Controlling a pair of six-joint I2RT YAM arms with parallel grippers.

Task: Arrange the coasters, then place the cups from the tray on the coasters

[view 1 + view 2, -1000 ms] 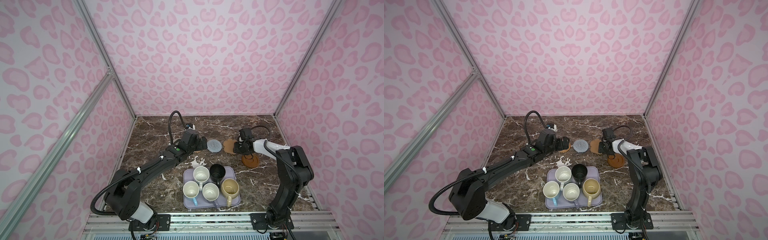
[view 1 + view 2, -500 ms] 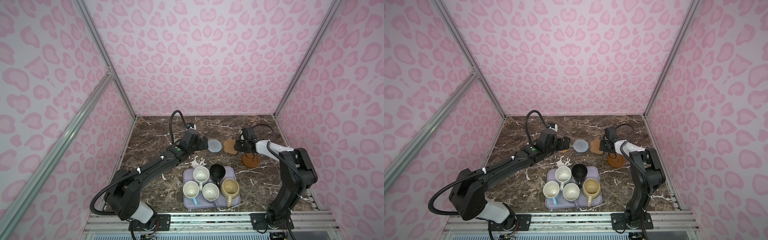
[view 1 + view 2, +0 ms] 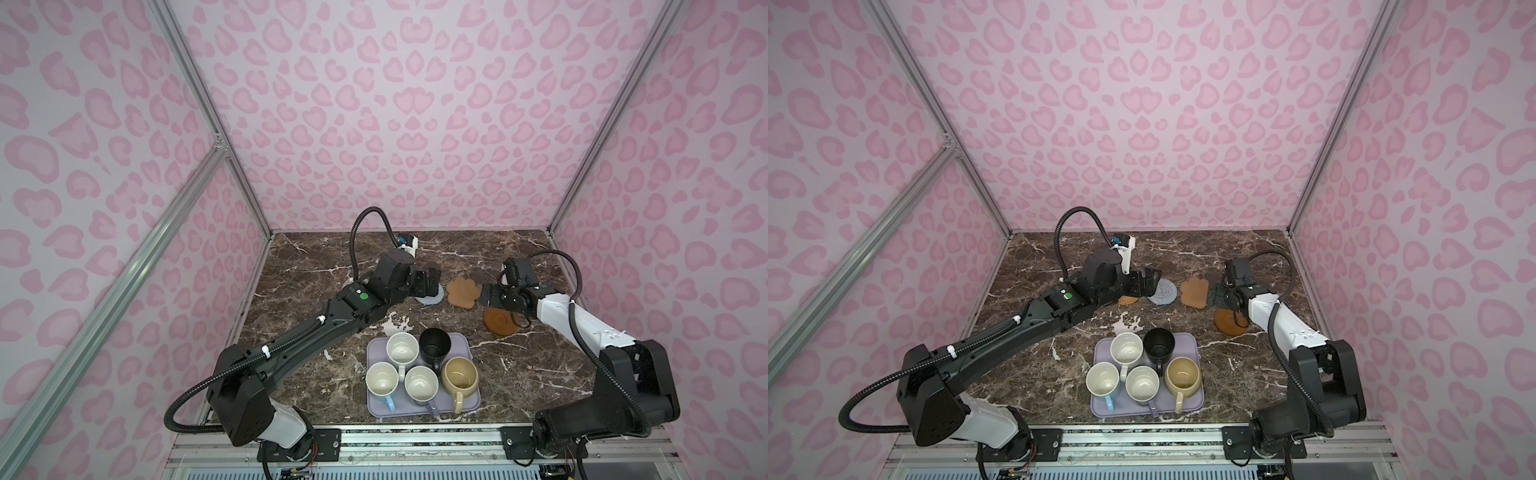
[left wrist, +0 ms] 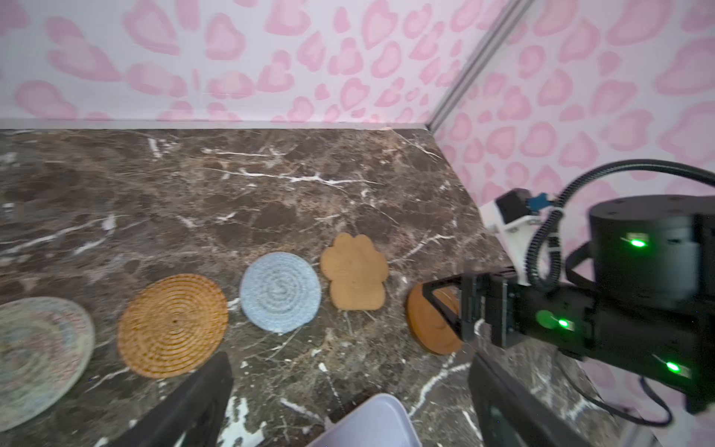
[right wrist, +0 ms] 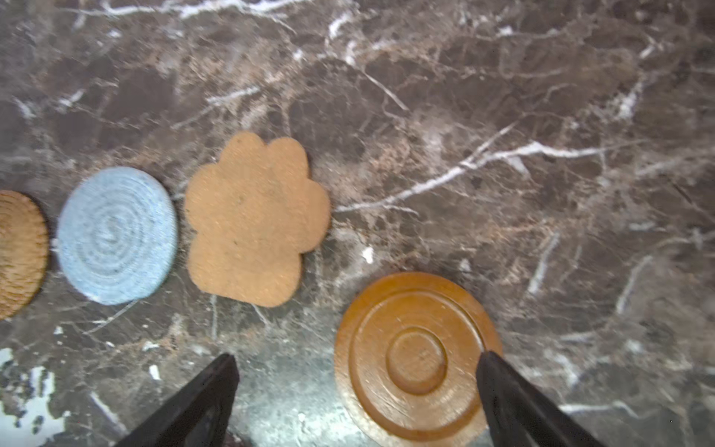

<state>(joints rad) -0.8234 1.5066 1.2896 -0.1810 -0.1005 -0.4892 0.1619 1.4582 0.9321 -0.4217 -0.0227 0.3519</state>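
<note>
The worktop is dark brown marble with white veins. The walls are pale pink with darker pink blotches. White woven coaster, faintly flecked; orange rattan coaster, ringed; grey-blue coaster, spiralled; tan coaster, plain; brown coaster, ringed. Lavender tray. Black cup, beige-yellow cup, white cup; blue-handled cup and lavender-handled cup are pale inside.

table is showing polished brown marble, white-veined | brown coaster is gleaming like smooth turned wood | tan coaster is looking matt, grainy, cork-like | blue coaster is showing soft coiled cord | orange coaster is showing ribbed coiled rattan | tray is looking smooth, matt plastic | mugs are shining like glazed ceramic
</note>
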